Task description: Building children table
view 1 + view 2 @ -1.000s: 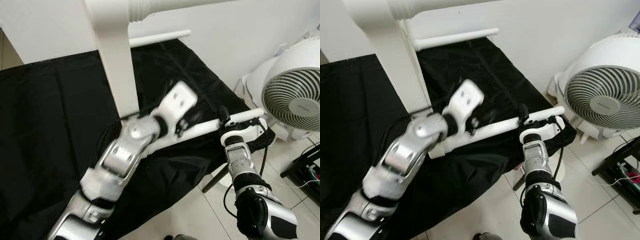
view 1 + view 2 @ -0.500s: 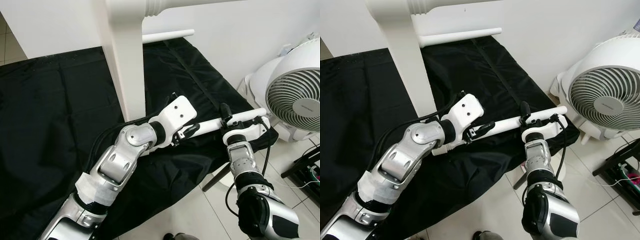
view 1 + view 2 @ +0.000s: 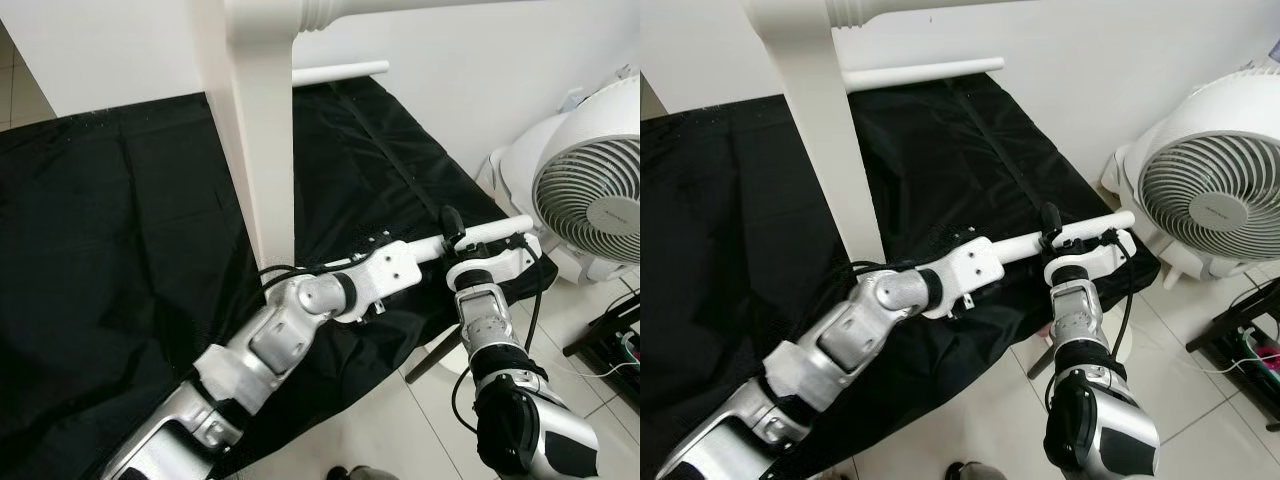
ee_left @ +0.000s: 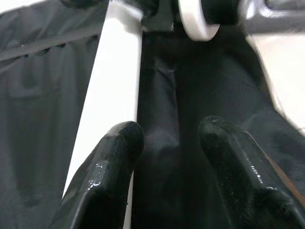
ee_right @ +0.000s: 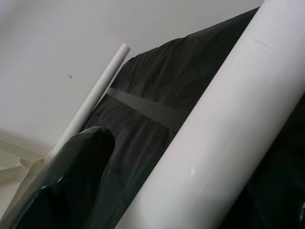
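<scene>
A white table leg [image 3: 485, 233] lies across the black cloth [image 3: 120, 220] near its right edge. My right gripper [image 3: 462, 243] is shut on the leg's right end, with one black finger [image 5: 71, 167] pressed beside the tube [image 5: 224, 138]. My left wrist [image 3: 385, 275] is low over the leg's middle. In the left wrist view my left gripper [image 4: 171, 138] is open over the cloth. The leg [image 4: 116, 86] runs along the outer side of one finger [image 4: 114, 157]. A thick white upright post [image 3: 260, 130] of the table frame rises just behind my left arm.
Another white leg [image 3: 335, 72] lies at the back against the wall. A round white fan [image 3: 590, 190] stands on the tiled floor to the right, with a black stand [image 3: 610, 345] and cables beyond it. The cloth's edge drops to the floor near my right arm.
My left arm has dropped and stretched to the right, bringing its gripper from above the leg down alongside it. The right gripper has stayed on the leg's end.
</scene>
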Available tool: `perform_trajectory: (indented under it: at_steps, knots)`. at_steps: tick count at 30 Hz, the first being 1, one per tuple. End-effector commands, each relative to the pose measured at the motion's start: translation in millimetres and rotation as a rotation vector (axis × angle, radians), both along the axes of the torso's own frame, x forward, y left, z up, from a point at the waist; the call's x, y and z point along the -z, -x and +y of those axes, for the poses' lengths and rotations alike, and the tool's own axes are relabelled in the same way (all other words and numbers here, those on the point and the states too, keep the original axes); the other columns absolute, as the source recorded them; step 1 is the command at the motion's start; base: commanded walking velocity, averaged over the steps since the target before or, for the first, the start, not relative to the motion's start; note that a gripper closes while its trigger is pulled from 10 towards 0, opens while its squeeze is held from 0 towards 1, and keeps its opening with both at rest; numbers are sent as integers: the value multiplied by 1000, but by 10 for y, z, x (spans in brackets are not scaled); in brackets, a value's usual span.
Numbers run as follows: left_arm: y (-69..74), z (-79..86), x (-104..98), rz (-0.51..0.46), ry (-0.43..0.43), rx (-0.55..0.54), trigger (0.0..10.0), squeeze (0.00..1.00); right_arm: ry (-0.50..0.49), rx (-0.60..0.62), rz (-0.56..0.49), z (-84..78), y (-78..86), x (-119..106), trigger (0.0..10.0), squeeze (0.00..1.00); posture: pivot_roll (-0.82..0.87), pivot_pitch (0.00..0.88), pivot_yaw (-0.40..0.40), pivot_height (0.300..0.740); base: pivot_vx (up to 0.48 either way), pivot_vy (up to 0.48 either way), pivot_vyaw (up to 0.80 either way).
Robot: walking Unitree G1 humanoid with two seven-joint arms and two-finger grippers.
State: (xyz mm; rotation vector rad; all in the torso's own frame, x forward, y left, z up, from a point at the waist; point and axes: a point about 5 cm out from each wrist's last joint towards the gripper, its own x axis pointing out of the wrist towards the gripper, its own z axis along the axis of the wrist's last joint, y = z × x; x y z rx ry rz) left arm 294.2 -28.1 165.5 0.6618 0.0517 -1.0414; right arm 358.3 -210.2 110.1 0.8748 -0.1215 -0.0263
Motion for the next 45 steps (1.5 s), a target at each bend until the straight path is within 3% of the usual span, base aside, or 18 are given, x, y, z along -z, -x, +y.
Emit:
perform_trajectory:
  at_steps: [1,13,18,21,27,34,35,36,39,41,43,45]
  knots:
    - [-139,29,0,-145,16,-208,10000,0,-51,-74,133,212,112,327,10000,0,97,132,-13,740,0,0,0]
    - [-251,-40,57,-146,-18,-267,10000,0,-99,-96,81,256,170,278,10000,0,81,136,-19,740,0,0,0]
    - [-359,-29,36,-155,-20,-328,10000,0,-151,-160,12,312,385,224,10000,0,69,134,-21,740,0,0,0]
    - [-428,-7,2,-170,-17,-356,10000,0,-190,-203,-52,309,598,129,10000,0,62,135,-19,740,0,0,0]
    - [-489,1,-44,-173,4,-374,10000,0,-187,-223,-81,292,763,8,10000,0,52,138,-17,740,0,0,0]
    - [-505,6,-40,-169,17,-371,10000,0,-75,-284,-124,322,965,-272,10000,0,47,135,-9,740,0,0,0]
    - [-463,-6,-79,-156,67,-334,10000,0,29,-295,-146,360,916,-404,10000,0,45,131,-4,740,0,0,0]
    - [-463,-6,-79,-156,67,-334,10000,0,29,-295,-146,360,916,-404,10000,0,45,131,-4,740,0,0,0]
    - [-371,14,-116,-149,124,-267,10000,0,155,-290,-163,406,830,-536,10000,0,48,129,-5,740,0,0,0]
    - [-339,23,-123,-146,141,-244,10000,0,183,-289,-168,417,810,-563,10000,0,49,129,-5,740,0,0,0]
    - [-177,99,-181,-155,225,-148,10000,0,245,-267,-185,431,725,-647,10000,0,62,128,-9,740,0,0,0]
    - [-142,122,-192,-158,237,-129,10000,0,258,-258,-191,428,708,-666,10000,0,62,128,-9,740,0,0,0]
